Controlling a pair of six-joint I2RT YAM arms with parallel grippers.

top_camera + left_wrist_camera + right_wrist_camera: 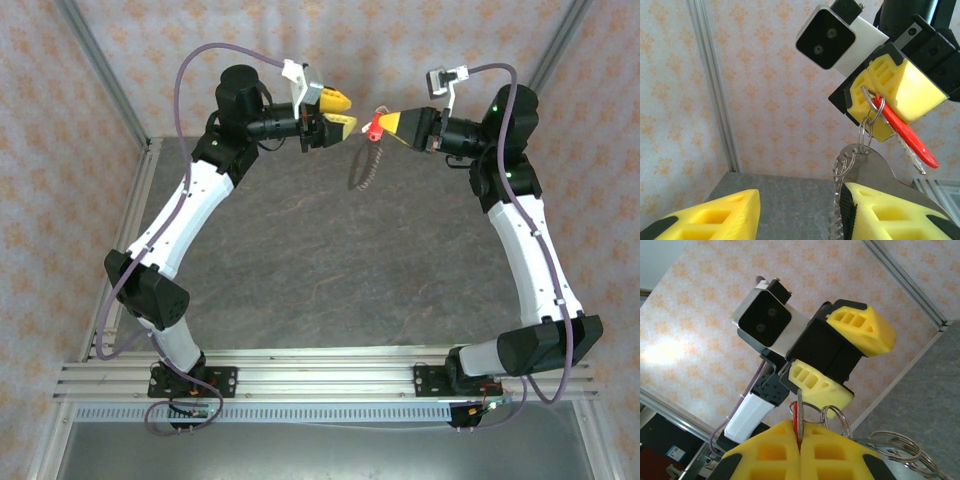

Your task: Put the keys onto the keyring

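The red-headed key (375,127) is held high above the table, with my right gripper (384,124) shut on it. In the left wrist view the key (907,134) points down to the right. Small split rings (870,114) link it to a flat silvery metal piece (875,167). The beaded chain keyring (365,168) dangles below them. My left gripper (352,112) faces the right one, open, just left of the key. The chain (838,212) hangs right beside its right finger (890,212). In the right wrist view the closed fingers (775,450) pinch the key's edge (799,421).
The dark grey tabletop (330,260) lies well below both grippers. Patterned walls close in the back and sides, with an aluminium post (715,85) at the left corner. Rails (320,375) run along the near edge by the arm bases.
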